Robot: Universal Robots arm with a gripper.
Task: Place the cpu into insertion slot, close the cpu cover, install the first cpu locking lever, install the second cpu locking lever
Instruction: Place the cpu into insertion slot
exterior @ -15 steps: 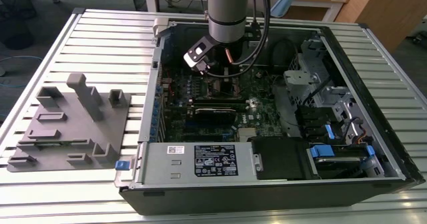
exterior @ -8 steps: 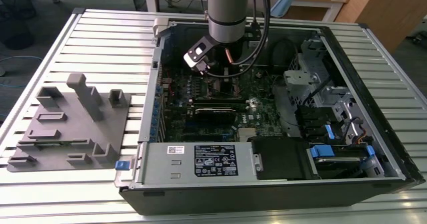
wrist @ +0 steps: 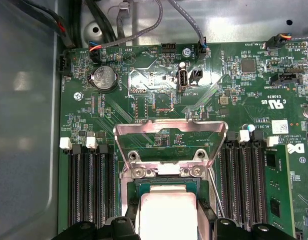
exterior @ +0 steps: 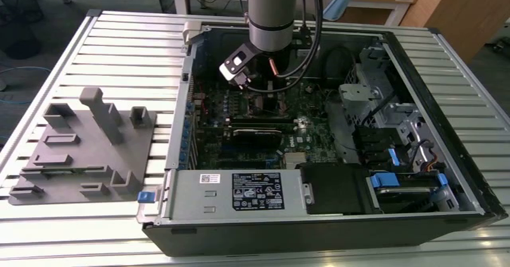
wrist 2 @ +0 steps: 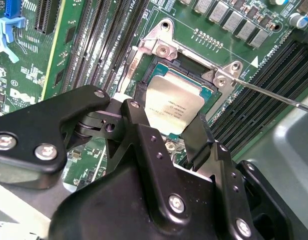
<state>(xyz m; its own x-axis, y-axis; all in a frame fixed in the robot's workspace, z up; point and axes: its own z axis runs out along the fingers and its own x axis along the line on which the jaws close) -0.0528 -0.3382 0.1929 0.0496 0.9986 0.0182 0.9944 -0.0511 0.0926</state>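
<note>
Between your black fingers (wrist 2: 138, 125), the small, flat, pale silver-grey square cpu (wrist 2: 174, 105) is pinched by two opposite edges. It lies squarely over the dark-centred, silver-rimmed square insertion slot (wrist 2: 179, 70) in the green board; seated or just above, you cannot tell. Its face carries fine print. Beyond, the thin silvery windowed cpu cover (wrist: 169, 129) stands raised.

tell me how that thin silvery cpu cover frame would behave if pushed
The thin silvery metal cpu cover stands tilted open on its hinge, so a push would probably swing it rather than slide it. Its narrow rim around a square window suggests it is light and might flex.
</note>
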